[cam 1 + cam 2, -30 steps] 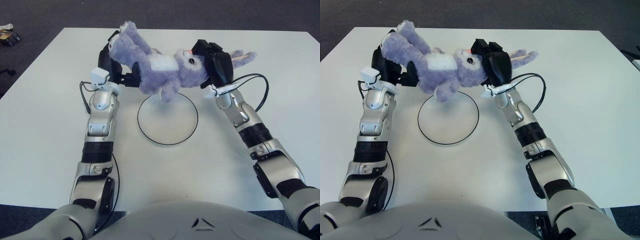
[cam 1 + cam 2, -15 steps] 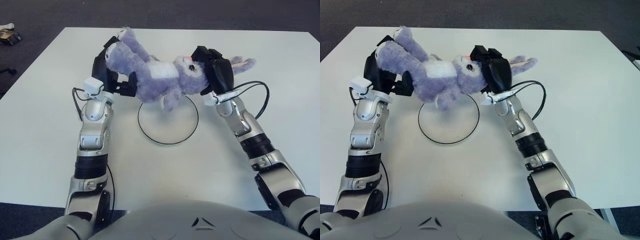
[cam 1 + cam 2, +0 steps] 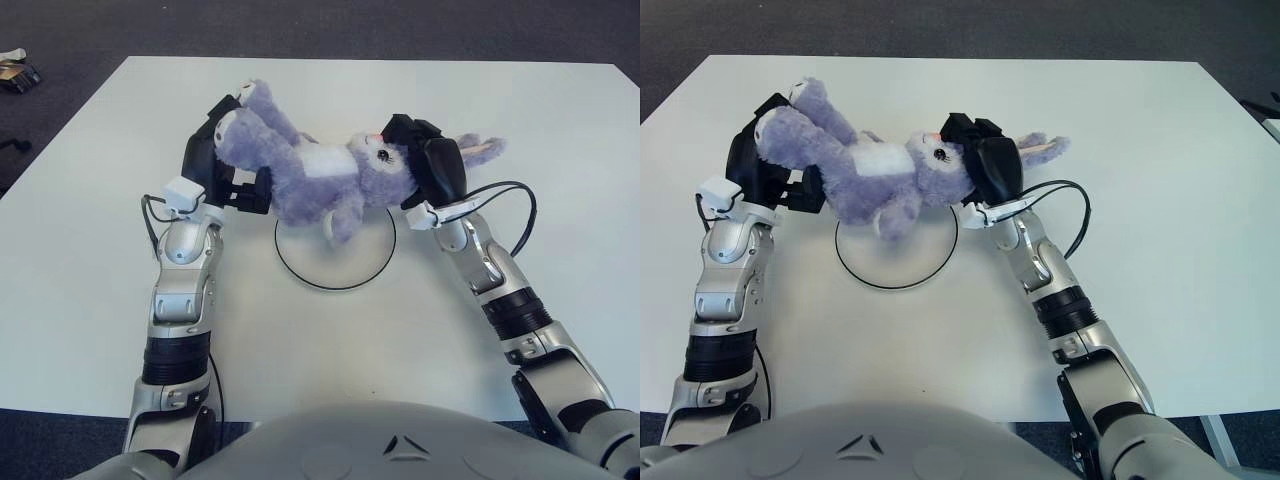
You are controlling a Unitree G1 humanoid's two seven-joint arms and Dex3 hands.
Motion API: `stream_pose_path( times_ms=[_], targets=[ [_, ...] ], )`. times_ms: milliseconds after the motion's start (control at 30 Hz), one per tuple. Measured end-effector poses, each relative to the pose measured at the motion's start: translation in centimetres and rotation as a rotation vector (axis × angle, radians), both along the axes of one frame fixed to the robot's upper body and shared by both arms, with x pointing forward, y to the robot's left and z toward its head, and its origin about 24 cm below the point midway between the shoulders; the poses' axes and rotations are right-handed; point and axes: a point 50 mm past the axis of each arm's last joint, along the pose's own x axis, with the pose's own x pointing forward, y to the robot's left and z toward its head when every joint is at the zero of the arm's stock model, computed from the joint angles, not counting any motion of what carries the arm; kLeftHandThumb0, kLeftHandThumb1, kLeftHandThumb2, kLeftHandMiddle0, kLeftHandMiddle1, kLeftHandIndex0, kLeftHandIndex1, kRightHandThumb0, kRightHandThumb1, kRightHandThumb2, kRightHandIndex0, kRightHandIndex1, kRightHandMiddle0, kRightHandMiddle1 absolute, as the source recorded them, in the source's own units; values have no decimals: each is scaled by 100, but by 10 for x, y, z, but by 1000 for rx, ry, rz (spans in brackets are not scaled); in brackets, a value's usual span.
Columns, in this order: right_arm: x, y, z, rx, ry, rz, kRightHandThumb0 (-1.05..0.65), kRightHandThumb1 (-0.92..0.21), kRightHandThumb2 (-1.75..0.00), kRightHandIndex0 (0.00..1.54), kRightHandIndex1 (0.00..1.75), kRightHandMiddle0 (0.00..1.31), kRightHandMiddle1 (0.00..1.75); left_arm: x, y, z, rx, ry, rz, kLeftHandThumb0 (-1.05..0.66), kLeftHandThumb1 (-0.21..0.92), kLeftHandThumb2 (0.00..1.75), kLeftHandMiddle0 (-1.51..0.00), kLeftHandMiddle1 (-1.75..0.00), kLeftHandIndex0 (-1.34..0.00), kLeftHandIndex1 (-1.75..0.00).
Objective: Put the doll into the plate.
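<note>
Fingers, left hand point(image 3: 225, 160): curled round the doll's point(image 3: 320, 172) legs and rump, black digits pressed into the purple fur.
Fingers, right hand point(image 3: 425, 170): wrapped about the head, just behind the face, clamped on the plush.
Doll: purple rabbit, white belly up, held in the air lengthwise between both hands; feet toward the table's point(image 3: 90, 260) far-left corner, ears pointing to the right edge.
Doll versus plate point(image 3: 336, 250): one dangling limb hangs over the plate's far rim; contact with the plate cannot be told.
Plate: clear disc with a dark rim, near the table's middle, between the two forearms.
Hidden: plate's far rim covered by the doll's body and limb; right palm side buried behind the head; left fingertips mostly lost in fur; lower doll ear partly behind the right hand.
Cut off: both elbows and upper arms run out at the bottom edge, behind the grey torso.
Hard to make out: small dark item on the floor beyond the far-left corner, not identifiable.
Change from a second ago: doll carried lower and nearer the robot, now more squarely over the plate; both hands drawn back toward the near edge; same grasp at both ends.
</note>
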Motion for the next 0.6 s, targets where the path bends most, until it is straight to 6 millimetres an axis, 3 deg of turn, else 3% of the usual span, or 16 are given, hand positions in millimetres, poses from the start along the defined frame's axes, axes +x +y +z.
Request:
stream_pose_path(
  times_ms=[600],
  targets=[
    [-16, -4, -11, -33, 41, -18, 46, -32, -130, 60, 175, 72, 175, -18, -2, -13, -26, 86, -11, 0, 5, 161, -83, -168, -59, -175]
  ],
)
